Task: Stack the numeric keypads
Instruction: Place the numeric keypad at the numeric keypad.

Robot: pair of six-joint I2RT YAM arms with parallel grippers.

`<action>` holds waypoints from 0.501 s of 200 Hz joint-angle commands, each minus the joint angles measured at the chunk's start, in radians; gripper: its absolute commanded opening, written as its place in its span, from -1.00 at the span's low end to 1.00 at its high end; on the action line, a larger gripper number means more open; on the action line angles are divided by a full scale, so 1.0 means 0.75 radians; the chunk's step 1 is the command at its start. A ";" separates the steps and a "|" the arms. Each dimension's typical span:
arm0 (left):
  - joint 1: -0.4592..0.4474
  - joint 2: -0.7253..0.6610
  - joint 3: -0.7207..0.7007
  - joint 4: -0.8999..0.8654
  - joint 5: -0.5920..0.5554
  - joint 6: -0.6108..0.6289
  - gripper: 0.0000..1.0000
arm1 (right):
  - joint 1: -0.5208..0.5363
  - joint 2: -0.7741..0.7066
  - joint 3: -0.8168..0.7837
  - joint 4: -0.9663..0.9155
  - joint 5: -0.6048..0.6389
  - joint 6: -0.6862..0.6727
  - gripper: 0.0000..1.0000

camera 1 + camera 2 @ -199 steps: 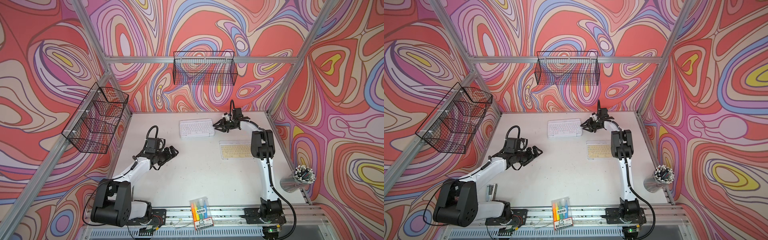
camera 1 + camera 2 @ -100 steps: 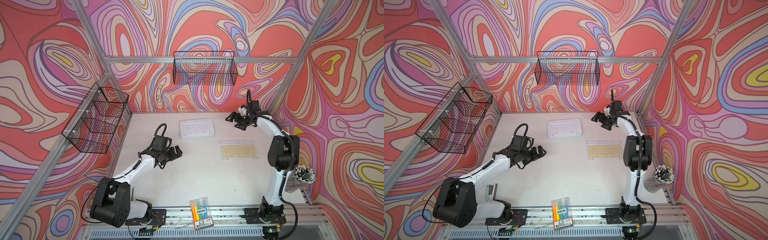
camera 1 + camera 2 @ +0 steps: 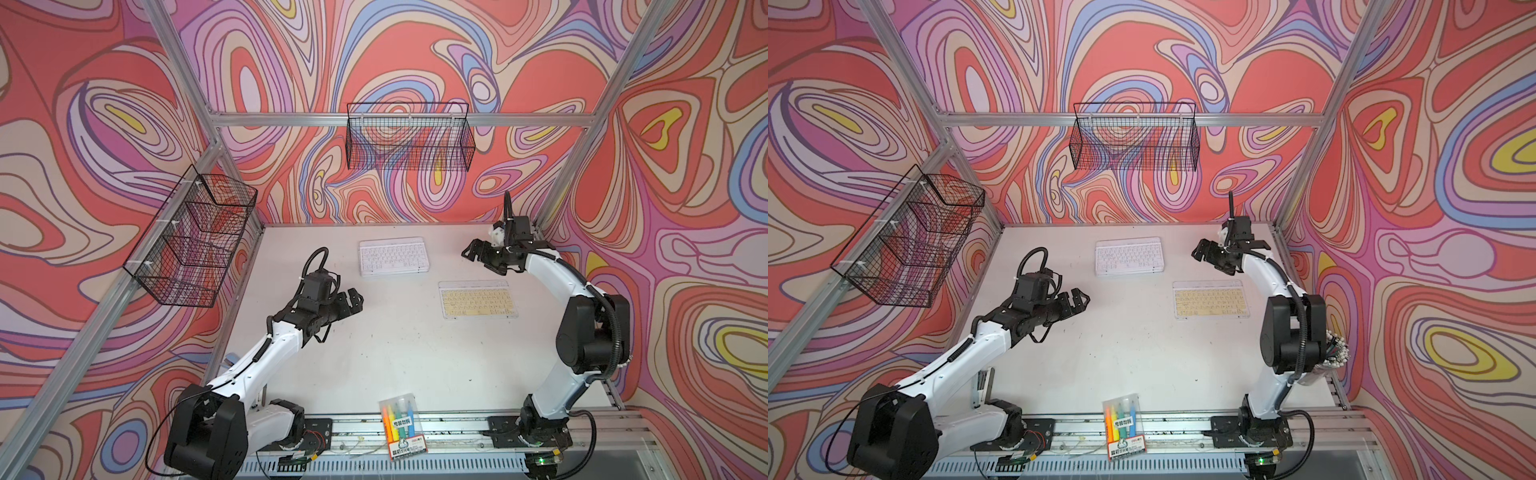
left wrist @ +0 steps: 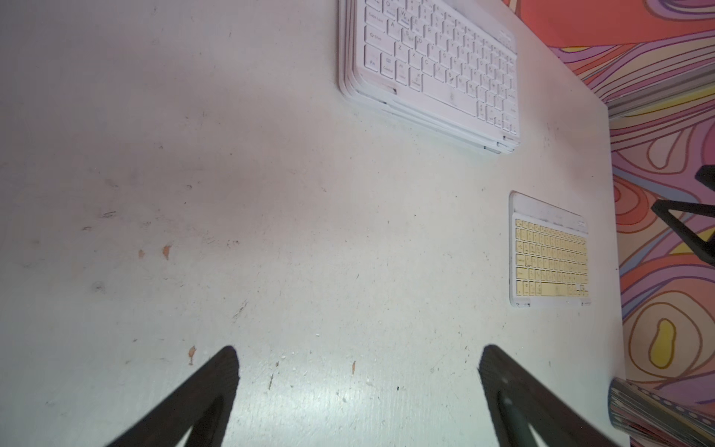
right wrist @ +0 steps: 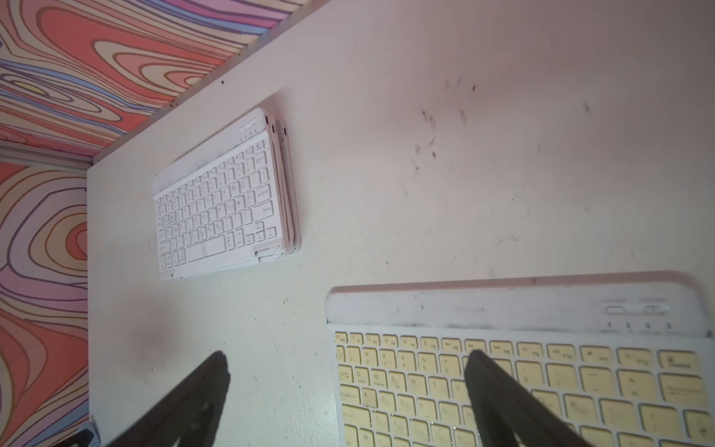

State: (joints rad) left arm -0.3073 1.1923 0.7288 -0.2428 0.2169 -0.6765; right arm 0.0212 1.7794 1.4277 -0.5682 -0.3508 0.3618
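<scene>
A stack of numeric keypads (image 3: 392,256) (image 3: 1128,256) lies at the back of the white table (image 3: 395,353), a white-keyed one on top. The wrist views show the offset edges of the keypads under it (image 4: 429,69) (image 5: 216,209). A yellow-keyed keypad (image 3: 478,298) (image 3: 1210,304) (image 4: 549,255) (image 5: 522,371) lies alone, flat, right of and nearer than the stack. My right gripper (image 3: 478,259) (image 3: 1206,257) (image 5: 346,360) hangs open and empty near the yellow keypad's far edge. My left gripper (image 3: 355,301) (image 3: 1079,301) (image 4: 358,356) is open and empty over bare table, left of both.
A clear pack of coloured markers (image 3: 402,424) (image 3: 1123,424) lies at the front edge. A cup of pens (image 3: 1335,349) (image 4: 657,410) stands at the right edge behind the right arm. Wire baskets hang on the back wall (image 3: 409,137) and the left wall (image 3: 191,237).
My right gripper has opened and pulled back to the right, away from the stack. My left gripper has opened fully and risen a little.
</scene>
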 commanded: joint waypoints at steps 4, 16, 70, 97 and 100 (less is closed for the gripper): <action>-0.005 -0.019 -0.013 0.039 0.047 -0.006 1.00 | 0.002 0.020 -0.044 -0.022 0.133 -0.035 0.97; -0.004 -0.019 0.008 -0.017 0.012 0.042 1.00 | 0.002 0.016 -0.086 -0.006 0.202 -0.019 0.97; -0.004 -0.055 -0.066 0.058 0.079 0.053 1.00 | -0.024 0.021 -0.187 0.002 0.393 -0.022 0.97; -0.005 -0.032 -0.052 0.036 0.069 0.061 1.00 | -0.048 0.068 -0.183 -0.027 0.461 0.001 0.97; -0.005 -0.031 -0.051 0.034 0.067 0.060 1.00 | -0.054 0.073 -0.182 -0.027 0.468 0.007 0.97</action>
State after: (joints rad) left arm -0.3080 1.1614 0.6926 -0.2340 0.2604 -0.6460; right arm 0.0040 1.7943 1.2942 -0.5728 -0.0860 0.3580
